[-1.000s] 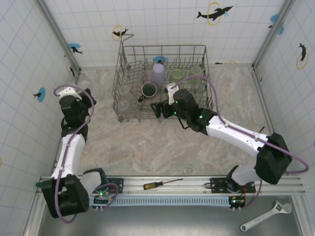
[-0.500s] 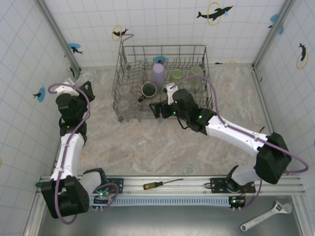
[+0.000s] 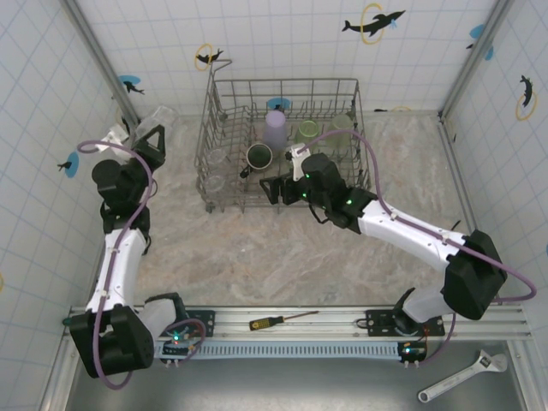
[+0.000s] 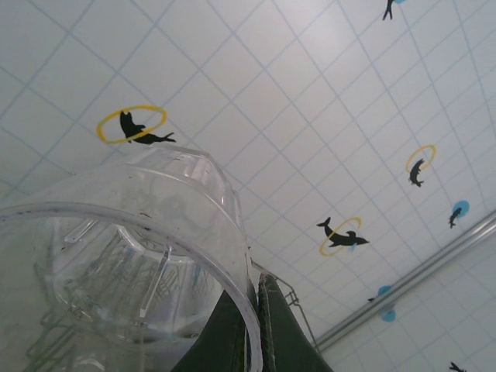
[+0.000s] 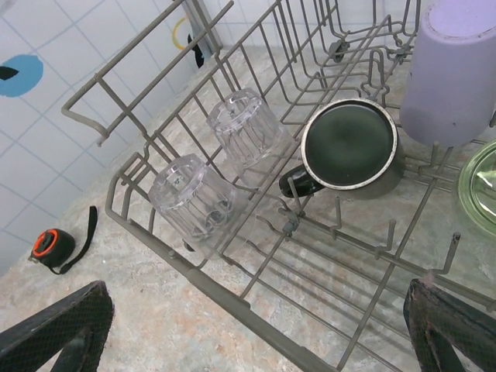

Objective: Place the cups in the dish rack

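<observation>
Grey wire dish rack (image 3: 282, 83) is sitting at the far middle of the marbled table (image 3: 257, 257), and I am watching both arms around it.

My left gripper (image 3: 149, 139) is clenching tight on 1 clear glass (image 3: 159, 120). It is holding the glass tilted and up off the table, left of the rack's far left corner, apart from the wire and close to the tiled side wall. Through the left wrist camera I am seeing the 2 dark fingers (image 4: 232, 337) pressing together on the glass wall, with the rim running between them.

My right gripper (image 3: 282, 181) is hanging over the rack's near edge, fully released. Its fingers are spreading as wide as they go, gripping nothing and touching nothing that I can make out. Through the right wrist camera they are standing at the 2 bottom corners, with the rack's near rail between them.

Inside the rack, 2 ribbed glasses (image 5: 249, 132) are resting base up and tilted near the left side. 1 black mug (image 5: 350, 147) is sitting just right of them, its open mouth facing my cameras. 1 lavender cup (image 5: 457, 70) is standing upside down behind the mug. 2 green tumblers (image 3: 307, 131) are sitting right of that cup.

1 orange-and-black tape measure (image 5: 54, 246) is lying on the table outside the rack's left side.
</observation>
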Action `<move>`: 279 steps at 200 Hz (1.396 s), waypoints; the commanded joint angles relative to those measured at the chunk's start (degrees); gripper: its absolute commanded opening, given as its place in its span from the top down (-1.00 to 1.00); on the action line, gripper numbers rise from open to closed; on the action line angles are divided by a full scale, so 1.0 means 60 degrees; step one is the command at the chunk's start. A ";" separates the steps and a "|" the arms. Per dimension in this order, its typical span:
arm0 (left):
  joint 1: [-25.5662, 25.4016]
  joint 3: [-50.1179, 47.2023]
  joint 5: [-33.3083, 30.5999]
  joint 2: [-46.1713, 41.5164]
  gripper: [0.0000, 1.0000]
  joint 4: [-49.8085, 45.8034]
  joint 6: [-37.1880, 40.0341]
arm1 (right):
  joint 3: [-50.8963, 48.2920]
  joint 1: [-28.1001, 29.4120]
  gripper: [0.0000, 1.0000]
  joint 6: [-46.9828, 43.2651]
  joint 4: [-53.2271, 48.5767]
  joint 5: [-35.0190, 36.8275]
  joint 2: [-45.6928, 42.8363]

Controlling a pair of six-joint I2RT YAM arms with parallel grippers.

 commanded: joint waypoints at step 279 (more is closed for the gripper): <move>-0.3947 0.1357 0.1691 0.2695 1.00 0.2356 0.0238 | -0.0113 -0.1625 -0.99 0.7870 0.9603 -0.3115 0.2780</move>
